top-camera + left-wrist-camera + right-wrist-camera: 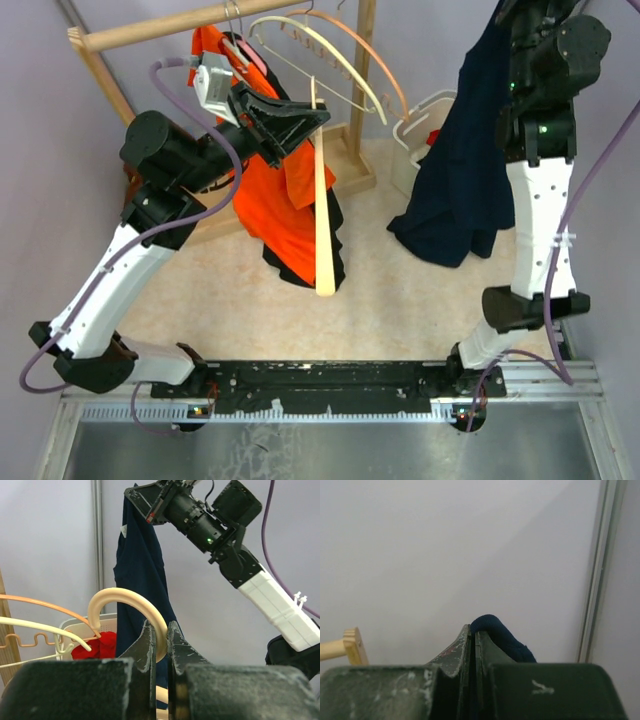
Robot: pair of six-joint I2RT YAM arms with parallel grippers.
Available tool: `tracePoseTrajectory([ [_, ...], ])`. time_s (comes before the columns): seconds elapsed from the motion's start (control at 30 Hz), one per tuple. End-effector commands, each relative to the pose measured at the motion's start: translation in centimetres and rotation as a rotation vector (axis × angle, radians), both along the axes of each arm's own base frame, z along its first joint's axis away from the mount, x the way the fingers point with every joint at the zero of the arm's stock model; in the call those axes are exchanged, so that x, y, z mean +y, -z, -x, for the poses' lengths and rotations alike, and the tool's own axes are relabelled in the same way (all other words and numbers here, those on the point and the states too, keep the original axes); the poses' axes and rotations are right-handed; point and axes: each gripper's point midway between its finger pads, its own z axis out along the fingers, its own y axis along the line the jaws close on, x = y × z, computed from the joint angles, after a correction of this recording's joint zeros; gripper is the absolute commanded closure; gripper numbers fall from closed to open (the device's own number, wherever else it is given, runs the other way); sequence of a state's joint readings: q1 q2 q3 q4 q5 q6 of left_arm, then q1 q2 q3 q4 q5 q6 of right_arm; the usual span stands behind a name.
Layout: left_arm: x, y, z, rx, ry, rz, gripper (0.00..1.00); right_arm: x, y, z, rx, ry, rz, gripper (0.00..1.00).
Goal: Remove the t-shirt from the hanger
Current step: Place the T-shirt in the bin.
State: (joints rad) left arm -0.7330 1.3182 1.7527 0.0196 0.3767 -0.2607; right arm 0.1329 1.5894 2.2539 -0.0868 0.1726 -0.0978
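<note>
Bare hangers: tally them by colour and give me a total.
Cream: 2, the thick hanger gripped by the left end effector and the thin hanger.
Orange: 1, the orange hanger.
Total: 3.

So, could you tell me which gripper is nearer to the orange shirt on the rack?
Left. The left gripper is right at the orange shirt, clamped on the cream hanger; the right gripper is far off to the right, holding up the navy t-shirt.

Left arm (120, 280) stretched forward, left pincer (160, 632) closed; right arm (540, 220) raised high, right pincer (472, 632) clamped tight.
</note>
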Motion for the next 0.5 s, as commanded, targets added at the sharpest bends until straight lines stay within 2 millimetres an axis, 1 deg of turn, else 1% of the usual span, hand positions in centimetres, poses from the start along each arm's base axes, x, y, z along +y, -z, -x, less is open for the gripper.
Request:
tracePoseTrajectory([
  [0.0, 0.2, -1.9, -0.5, -0.051, -0.032, 0.027, 1.0, -0.9, -4.1, -0.8, -0.176, -0.085, -0.034, 1.0],
  [0.07, -0.1, -1.7, -0.9, -0.05, -0.035, 0.022, 1.0, -1.9, -3.7, -2.7, -0.172, -0.084, -0.048, 1.0],
  [0.13, -0.4, -1.5, -1.3, -0.049, -0.036, 0.016, 1.0, -3.0, -2.3, -5.0, -0.14, -0.087, -0.062, 1.0],
  [0.17, -0.5, -1.3, -1.4, -0.05, -0.035, 0.014, 1.0, -3.5, -1.3, -6.1, -0.115, -0.087, -0.071, 1.0],
  [0.2, -0.6, -1.1, -1.5, -0.049, -0.035, 0.011, 1.0, -4.1, 0.5, -7.8, -0.071, -0.088, -0.085, 1.0],
  [0.23, -0.6, -1.0, -1.5, -0.05, -0.035, 0.011, 1.0, -4.4, 1.6, -8.7, -0.042, -0.096, -0.094, 1.0],
  [0.27, -0.7, -0.8, -1.5, -0.05, -0.034, 0.011, 1.0, -4.9, 4.1, -10.4, 0.017, -0.099, -0.105, 1.0],
  [0.33, -0.8, -0.6, -1.6, -0.051, -0.032, 0.008, 1.0, -5.7, 8.2, -12.9, 0.122, -0.101, -0.124, 1.0],
  [0.4, -0.9, -0.3, -1.6, -0.055, -0.03, 0.004, 1.0, -6.2, 12.3, -15.1, 0.23, -0.095, -0.132, 1.0],
  [0.47, -1.0, -0.1, -1.6, -0.057, -0.025, 0.0, 1.0, -6.6, 15.8, -16.6, 0.329, -0.076, -0.125, 1.0],
])
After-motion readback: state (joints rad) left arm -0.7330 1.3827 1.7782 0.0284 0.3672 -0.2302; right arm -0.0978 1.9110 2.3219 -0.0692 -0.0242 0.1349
